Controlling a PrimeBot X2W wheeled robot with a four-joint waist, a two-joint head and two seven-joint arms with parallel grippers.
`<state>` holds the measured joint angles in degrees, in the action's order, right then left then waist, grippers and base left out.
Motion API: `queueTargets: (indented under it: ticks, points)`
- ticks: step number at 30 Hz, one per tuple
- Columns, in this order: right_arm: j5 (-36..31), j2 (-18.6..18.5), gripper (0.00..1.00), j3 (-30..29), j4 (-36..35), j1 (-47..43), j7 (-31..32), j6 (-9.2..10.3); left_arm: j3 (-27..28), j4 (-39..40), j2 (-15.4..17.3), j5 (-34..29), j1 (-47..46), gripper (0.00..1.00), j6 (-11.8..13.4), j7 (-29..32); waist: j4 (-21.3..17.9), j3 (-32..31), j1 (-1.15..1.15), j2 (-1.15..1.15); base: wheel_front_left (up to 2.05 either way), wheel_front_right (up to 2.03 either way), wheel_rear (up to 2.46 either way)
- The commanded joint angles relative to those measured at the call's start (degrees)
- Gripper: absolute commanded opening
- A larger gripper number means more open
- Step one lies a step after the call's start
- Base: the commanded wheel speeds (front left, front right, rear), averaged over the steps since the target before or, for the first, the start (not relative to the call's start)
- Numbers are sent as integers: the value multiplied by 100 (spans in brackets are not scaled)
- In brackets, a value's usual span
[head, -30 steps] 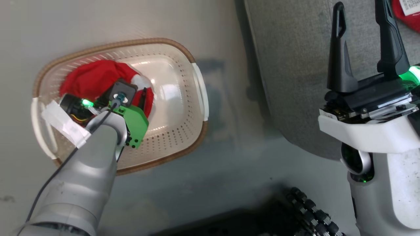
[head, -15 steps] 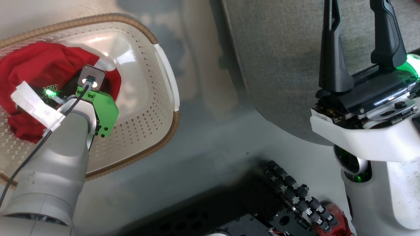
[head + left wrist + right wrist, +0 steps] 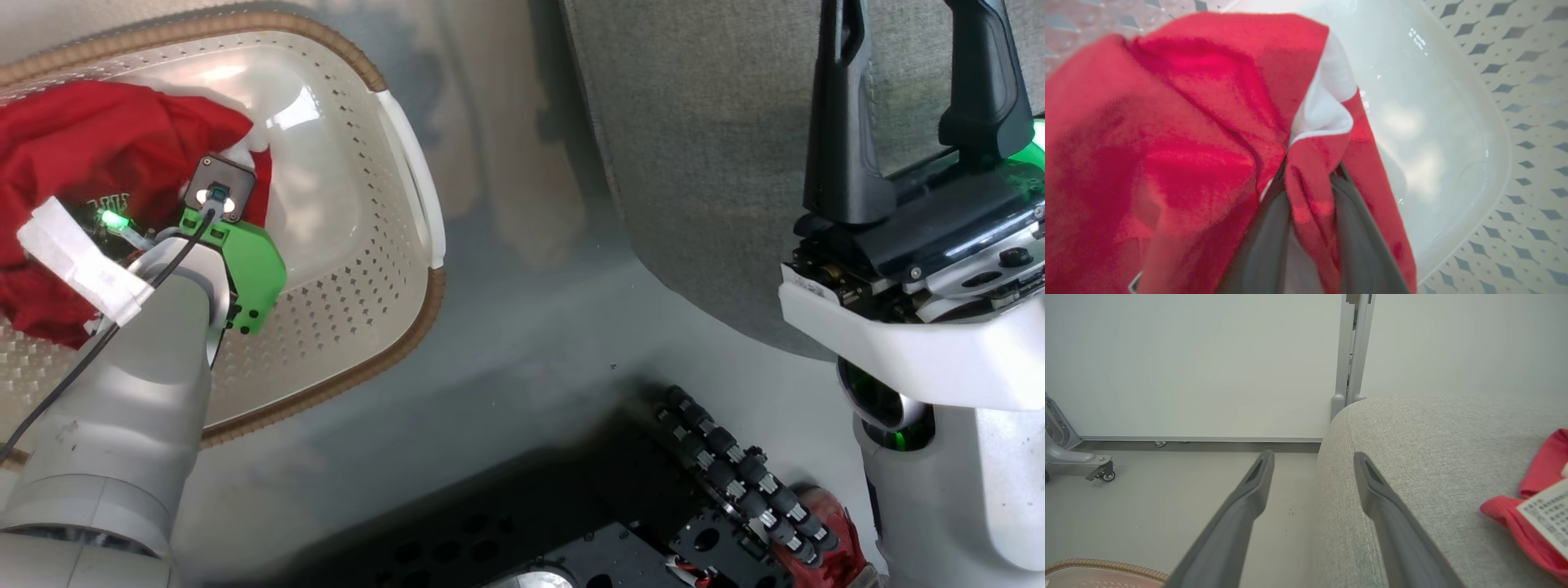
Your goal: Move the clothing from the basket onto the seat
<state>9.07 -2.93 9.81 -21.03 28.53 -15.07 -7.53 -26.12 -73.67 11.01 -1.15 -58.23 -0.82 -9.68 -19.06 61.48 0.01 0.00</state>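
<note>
Basket (image 3: 430, 287) interior: the red garment (image 3: 90, 139) filled the 9 o'clock half, pinched at a fold by the left gripper (image 3: 1312, 183). The 3 o'clock half lay bare to the perforated wall. A strip of floor (image 3: 522, 278) ran open between basket and seat (image 3: 702, 163). The right gripper (image 3: 902, 90), fingers apart, hung over bare seat fabric. A second red garment (image 3: 1531, 510) lay at its 3 o'clock. The robot's black base (image 3: 571, 531) blocked the 6 o'clock side.

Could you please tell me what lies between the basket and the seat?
Bare grey floor separates the basket from the seat, as the head view shows.
</note>
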Motion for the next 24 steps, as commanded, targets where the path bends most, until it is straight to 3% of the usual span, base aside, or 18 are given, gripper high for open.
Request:
queueTargets:
  ticks: [1, 8, 24]
  points:
    - [-48, 3, 100, -28, 8, 42, -15, 8, -20, 4, -20, 13, -42, 0, -59, -128, 67, -52, -1, 0, 0, 0, 0]
    - [-83, 2, 100, -108, 118, -98, -15, 8, -34, 351, -87, 194, 397, 0, -163, -551, 356, -601, -1, 0, 0, 0, 0]
    - [-192, -164, 100, -134, 523, -826, -15, 8, 357, 2752, -343, 694, 2287, 0, -35, -554, 1164, -2806, -1, 0, 0, 0, 0]
